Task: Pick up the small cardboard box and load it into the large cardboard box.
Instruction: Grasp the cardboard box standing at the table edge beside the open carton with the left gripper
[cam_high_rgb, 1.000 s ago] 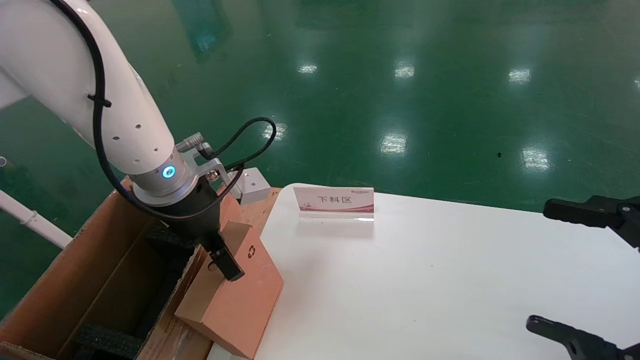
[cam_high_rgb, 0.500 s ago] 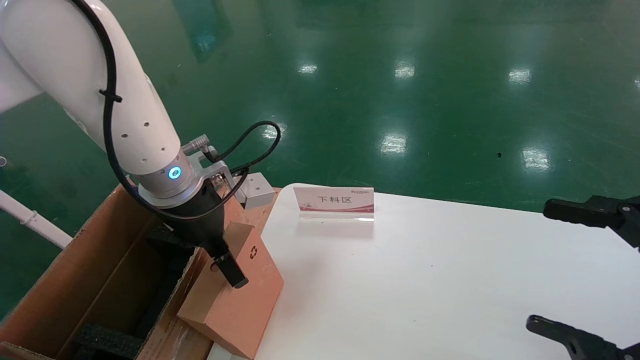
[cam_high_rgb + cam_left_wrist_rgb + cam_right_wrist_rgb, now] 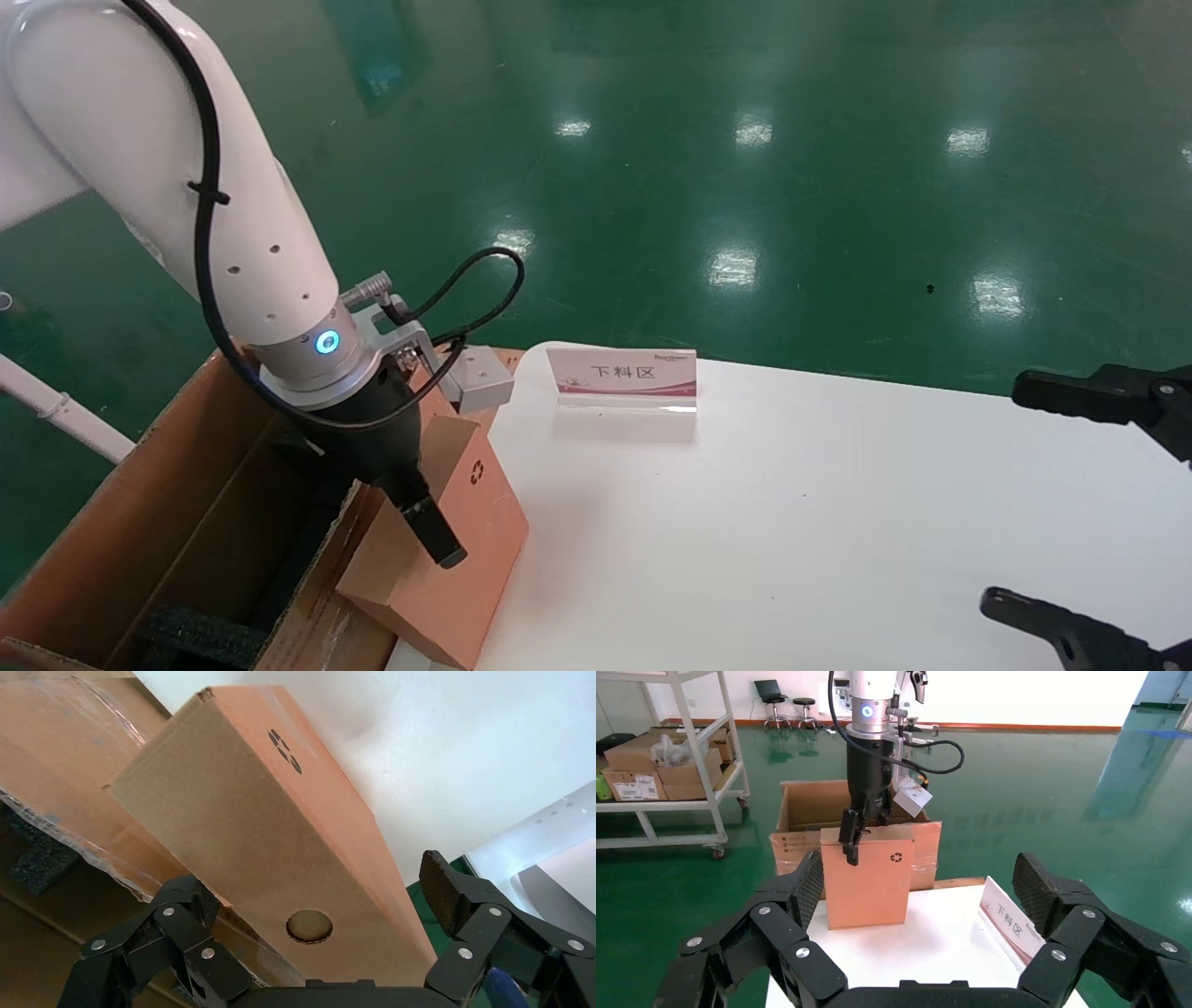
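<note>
— Where's the left gripper (image 3: 410,508) got to?

— Down over the top edge of the small cardboard box (image 3: 442,550), fingers spread either side of it; from here I'd say they haven't closed on it.

— And the box itself?

— Standing on the table's (image 3: 792,522) near-left corner, leaning, long axis up toward the gripper. The large cardboard box (image 3: 140,522) is just left of it, touching or nearly.

— The other arm?

— The right gripper (image 3: 1080,503) is parked wide open at the far right. Sign card (image 3: 622,376) on the table's far edge, glossy green floor (image 3: 745,168) beyond.

Left tool (image 3: 410,499) lowered, fingers spread; right tool (image 3: 1071,503) idle, open.
</note>
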### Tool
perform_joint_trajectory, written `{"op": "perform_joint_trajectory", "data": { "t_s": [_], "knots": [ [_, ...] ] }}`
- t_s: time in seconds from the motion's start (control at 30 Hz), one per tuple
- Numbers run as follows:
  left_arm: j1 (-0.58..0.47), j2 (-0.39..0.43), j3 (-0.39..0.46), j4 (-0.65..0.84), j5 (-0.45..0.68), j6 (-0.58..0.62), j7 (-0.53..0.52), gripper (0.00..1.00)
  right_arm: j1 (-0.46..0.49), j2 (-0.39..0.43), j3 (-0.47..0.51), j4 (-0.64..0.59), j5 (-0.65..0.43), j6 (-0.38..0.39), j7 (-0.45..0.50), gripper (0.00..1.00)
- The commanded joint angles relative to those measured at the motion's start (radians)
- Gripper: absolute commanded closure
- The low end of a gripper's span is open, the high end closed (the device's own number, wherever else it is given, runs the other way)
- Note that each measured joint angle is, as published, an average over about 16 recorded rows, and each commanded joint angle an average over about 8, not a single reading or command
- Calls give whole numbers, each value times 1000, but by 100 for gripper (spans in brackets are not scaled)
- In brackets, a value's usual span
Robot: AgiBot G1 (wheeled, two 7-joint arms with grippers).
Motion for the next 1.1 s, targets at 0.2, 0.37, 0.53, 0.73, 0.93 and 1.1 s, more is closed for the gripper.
{"op": "perform_joint_trajectory", "data": {
  "t_s": [0.2,0.37,0.53,0.73,0.93,1.1],
  "knots": [
    [3,-2,0,-2,-8,4,0,10,0,0,0,0,0,0,0,0],
    [2,-2,0,-2,-6,3,0,72,0,0,0,0,0,0,0,62],
    [2,-2,0,-2,-4,3,0,100,0,0,0,0,0,0,0,100],
    [2,-1,1,-1,-2,2,0,100,0,0,0,0,0,0,0,100],
    [1,-1,1,-1,-1,1,0,100,0,0,0,0,0,0,0,100],
    [1,-1,1,-1,-1,1,-1,100,0,0,0,0,0,0,0,100]
  ]
}}
